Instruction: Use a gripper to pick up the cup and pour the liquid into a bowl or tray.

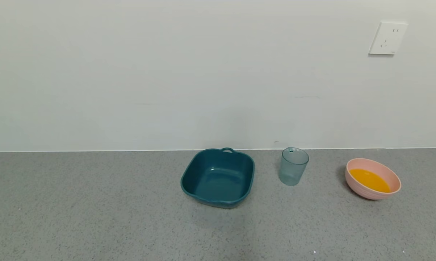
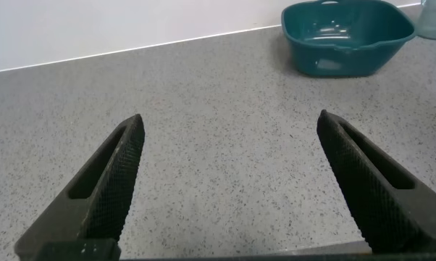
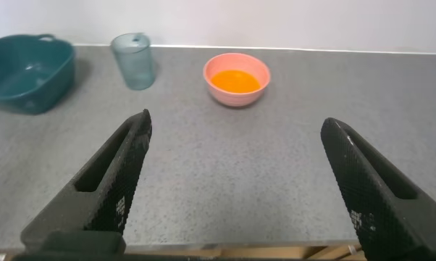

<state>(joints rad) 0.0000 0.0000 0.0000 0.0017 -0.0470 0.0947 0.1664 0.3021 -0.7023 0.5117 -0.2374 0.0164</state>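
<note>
The pale blue-grey cup (image 1: 293, 166) stands upright and looks empty, near the wall between the tray and the bowl; it also shows in the right wrist view (image 3: 134, 61). The pink bowl (image 1: 373, 178) at the right holds the orange-yellow liquid (image 1: 370, 179); the right wrist view shows the bowl (image 3: 237, 78) too. Neither gripper shows in the head view. My left gripper (image 2: 229, 125) is open and empty over bare counter, well short of the tray. My right gripper (image 3: 236, 122) is open and empty near the counter's front edge, well short of the bowl and cup.
A dark teal square tray (image 1: 218, 177) with a handle sits empty left of the cup; it also shows in the left wrist view (image 2: 346, 35). A white wall stands close behind the objects, with a socket (image 1: 387, 37) at upper right. The grey speckled counter (image 1: 95, 210) spreads wide in front.
</note>
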